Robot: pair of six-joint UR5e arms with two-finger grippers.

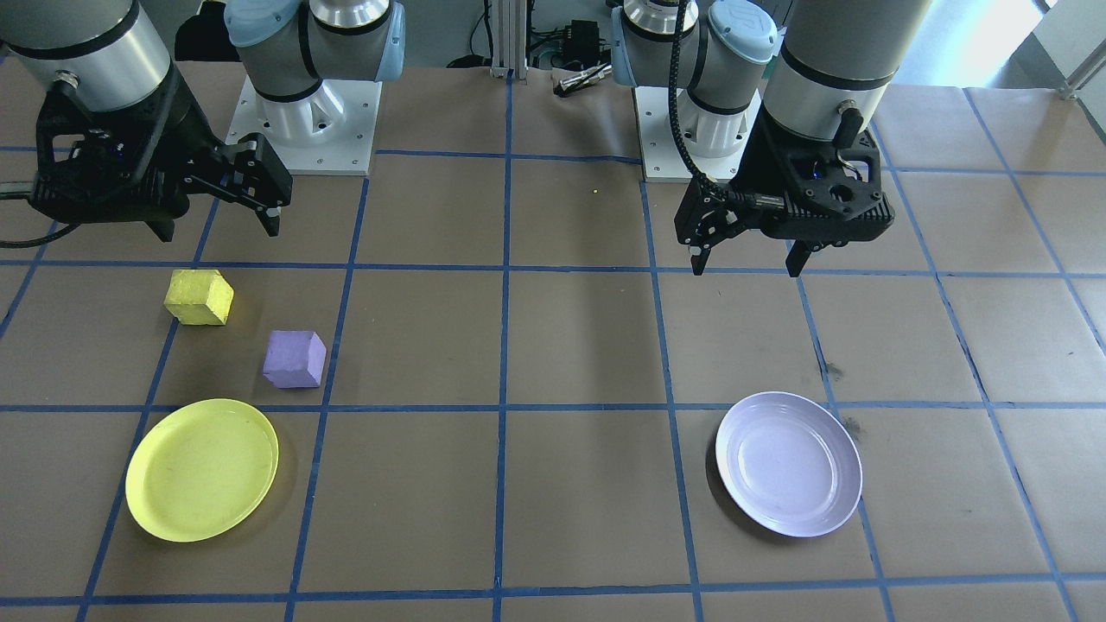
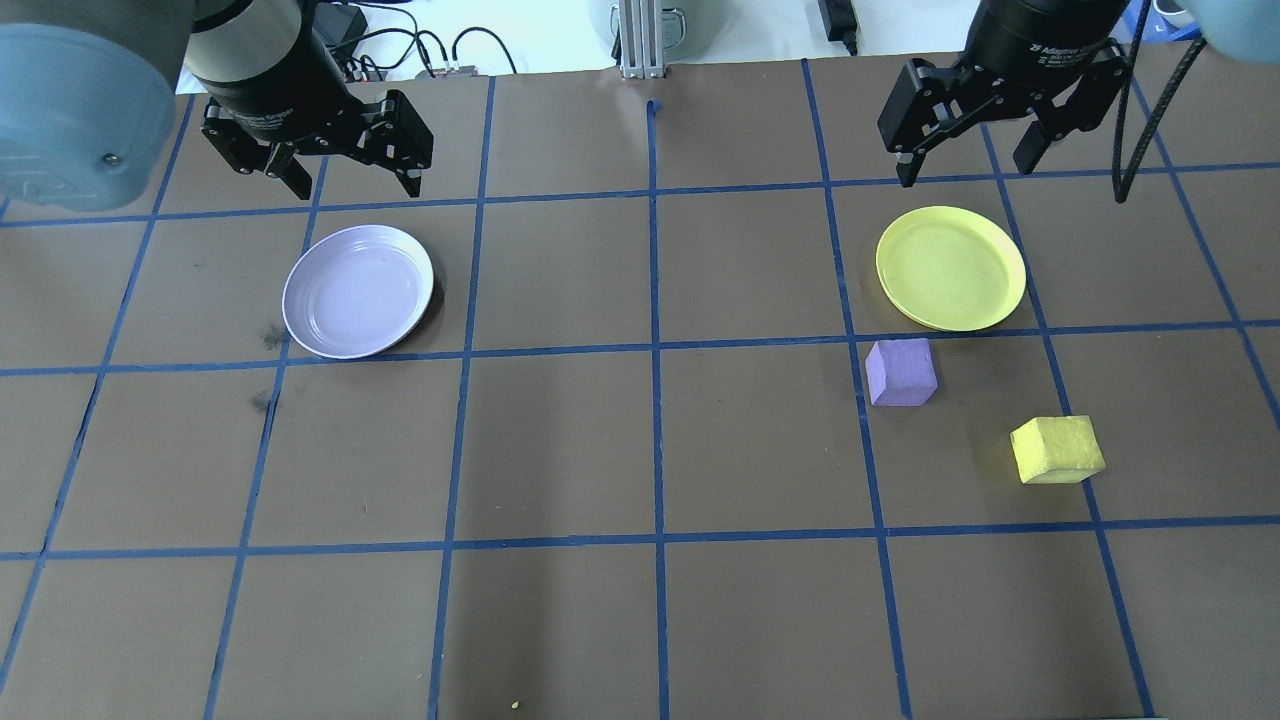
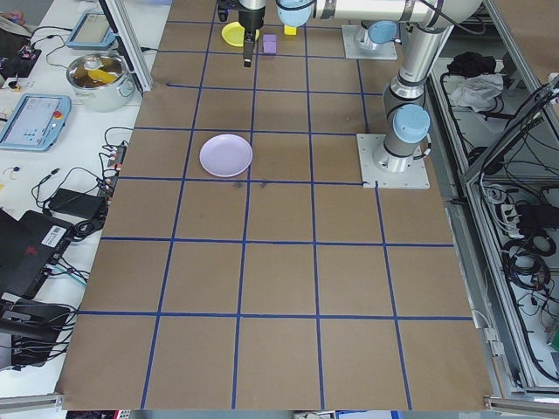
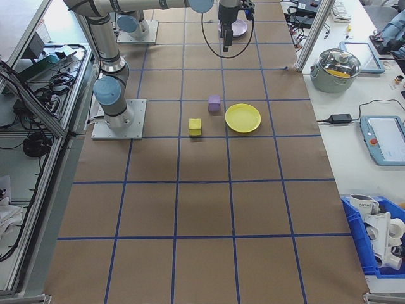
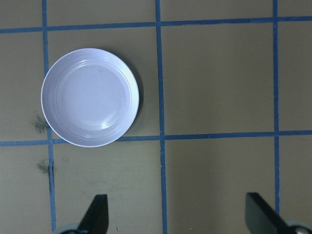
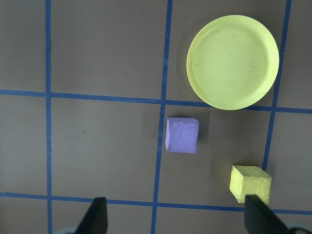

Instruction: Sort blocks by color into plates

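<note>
bright, even | soft shadows | glare far edge | sharp focus

Yellow block (image 2: pixel 1057 449) and purple block (image 2: pixel 900 373) sit on the table near the yellow plate (image 2: pixel 950 268); lavender plate (image 2: pixel 358 291) lies well apart

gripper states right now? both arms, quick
Left gripper: open, holding nothing, above the table near the lavender plate.
Right gripper: open, holding nothing, above the table by the yellow plate.
</note>
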